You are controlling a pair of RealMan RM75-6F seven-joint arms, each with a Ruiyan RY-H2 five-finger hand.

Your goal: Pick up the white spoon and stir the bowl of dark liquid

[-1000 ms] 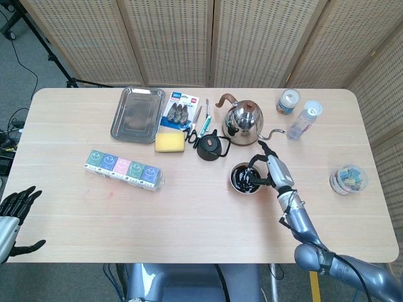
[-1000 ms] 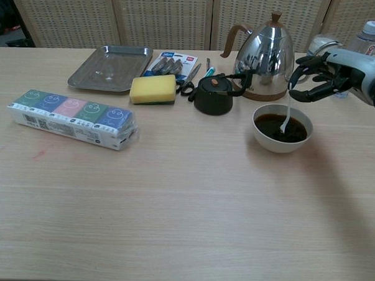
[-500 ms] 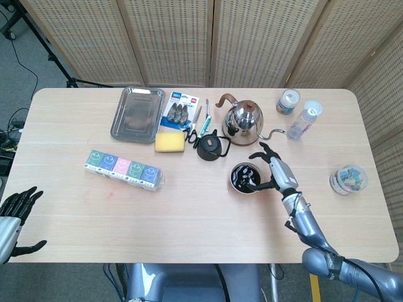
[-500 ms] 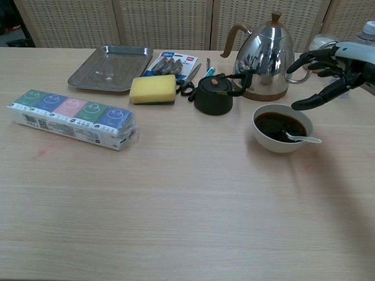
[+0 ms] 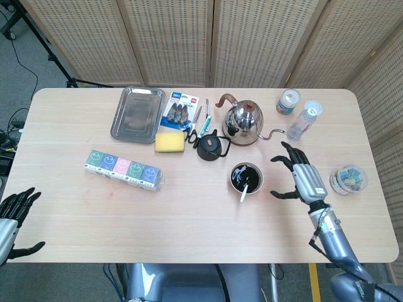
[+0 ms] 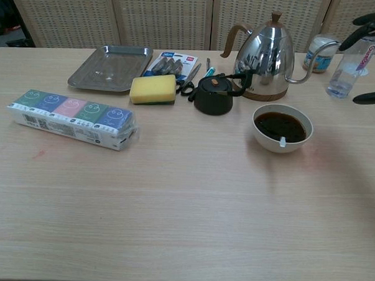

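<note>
Right hand point(image 5: 303, 178) spread, empty, beside bowl point(image 5: 245, 177); left hand point(image 5: 12, 217) seemingly open too.

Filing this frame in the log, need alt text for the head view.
A white spoon rests in a bowl of dark liquid, its handle over the near rim, while the right hand hovers open beside it, holding nothing. Behind stand a steel kettle, tray, yellow sponge and bottle; the left hand sits at the table's near-left edge.
</note>
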